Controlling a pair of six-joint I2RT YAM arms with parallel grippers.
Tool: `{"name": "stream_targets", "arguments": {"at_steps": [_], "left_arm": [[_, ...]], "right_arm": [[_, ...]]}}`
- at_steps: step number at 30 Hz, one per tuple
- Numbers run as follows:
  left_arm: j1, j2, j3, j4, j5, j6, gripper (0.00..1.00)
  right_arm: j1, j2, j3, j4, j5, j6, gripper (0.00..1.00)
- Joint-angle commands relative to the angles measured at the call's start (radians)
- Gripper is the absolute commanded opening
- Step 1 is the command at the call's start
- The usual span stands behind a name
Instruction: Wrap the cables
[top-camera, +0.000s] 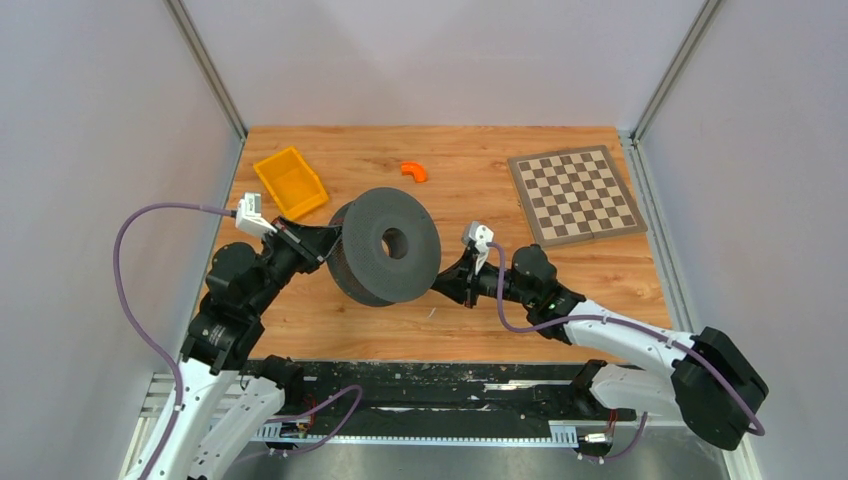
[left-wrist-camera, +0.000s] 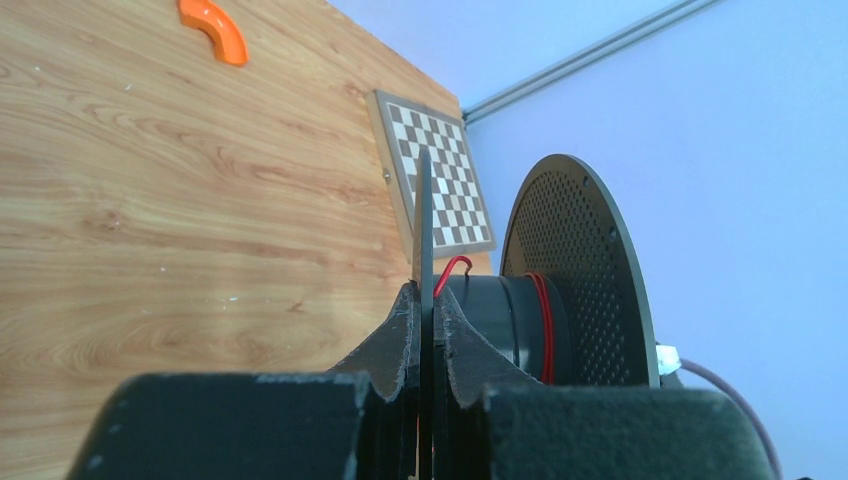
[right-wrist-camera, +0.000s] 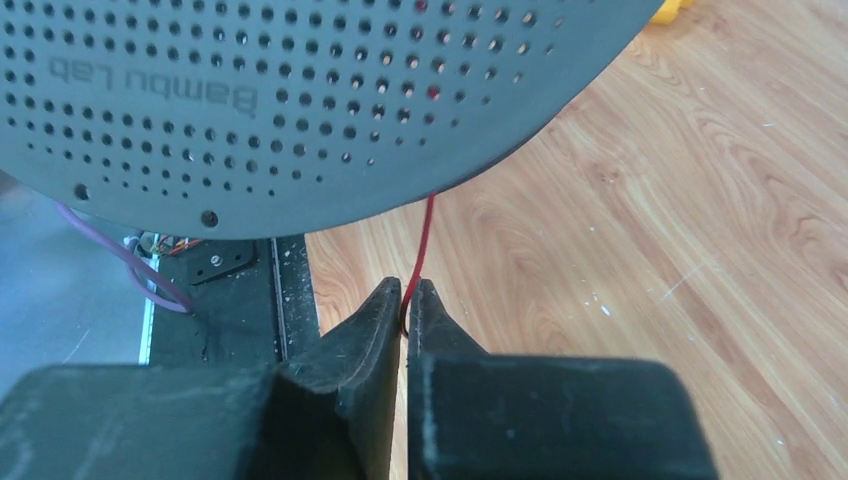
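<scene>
Top external view: the left pincer (top-camera: 325, 240) and the right pincer (top-camera: 440, 285) sit on opposite sides of a dark grey spool (top-camera: 385, 245), which stands tilted over the wooden surface (top-camera: 330, 320). I cannot tell whether the spool rests on that surface. The spool's rim touches the left pincer on its right side, and the right pincer lies just below the rim's other side.

In the left wrist view the left pincer (left-wrist-camera: 425, 300) is clamped on the thin edge of the spool's near flange (left-wrist-camera: 424, 220), which rises straight up from between the fingertips. Just right of this pincer is the black hub. There the cable (left-wrist-camera: 543, 320), a very thin red strand, lies in a few turns against the far perforated flange (left-wrist-camera: 580, 260). A small loop of it arches up right beside the fingertips.

In the right wrist view the right pincer (right-wrist-camera: 405, 295) is slightly open around the cable (right-wrist-camera: 424, 240). The strand runs nearly straight up from between the tips and goes out of sight behind the perforated flange (right-wrist-camera: 300, 100) marked "Bambu Lab", which fills the view above the pincer.

A yellow bin (top-camera: 290, 183) lies just beyond the left pincer. A small orange curved piece (top-camera: 414, 171) lies farther off, beyond the spool. A chessboard (top-camera: 575, 193) lies beyond and to the right of the right pincer, well apart from it
</scene>
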Motion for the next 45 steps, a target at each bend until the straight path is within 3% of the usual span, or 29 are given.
{"name": "stream_targets", "arguments": {"at_steps": [1, 11, 20, 27, 32, 35, 45], "left_arm": [[0.007, -0.021, 0.018, 0.131, -0.034, -0.092, 0.0], [0.008, -0.032, 0.004, 0.148, -0.023, -0.129, 0.0], [0.008, -0.048, -0.011, 0.163, -0.046, -0.138, 0.0], [0.008, -0.045, -0.024, 0.188, -0.054, -0.14, 0.0], [0.008, -0.048, -0.024, 0.187, -0.058, -0.142, 0.0], [0.007, -0.049, -0.024, 0.188, -0.055, -0.147, 0.0], [0.007, -0.044, -0.026, 0.209, -0.052, -0.15, 0.0]], "right_arm": [[0.03, 0.042, -0.012, 0.096, -0.015, 0.028, 0.07], [0.051, 0.09, -0.013, 0.175, -0.011, 0.042, 0.11], [0.055, 0.094, -0.029, 0.238, -0.019, 0.078, 0.0], [0.055, 0.006, -0.066, 0.281, -0.043, 0.144, 0.0], [0.056, -0.043, -0.105, 0.23, 0.04, 0.112, 0.1], [0.055, -0.063, -0.111, 0.223, 0.059, 0.099, 0.01], [0.055, -0.097, -0.103, 0.27, -0.005, 0.133, 0.0]]}}
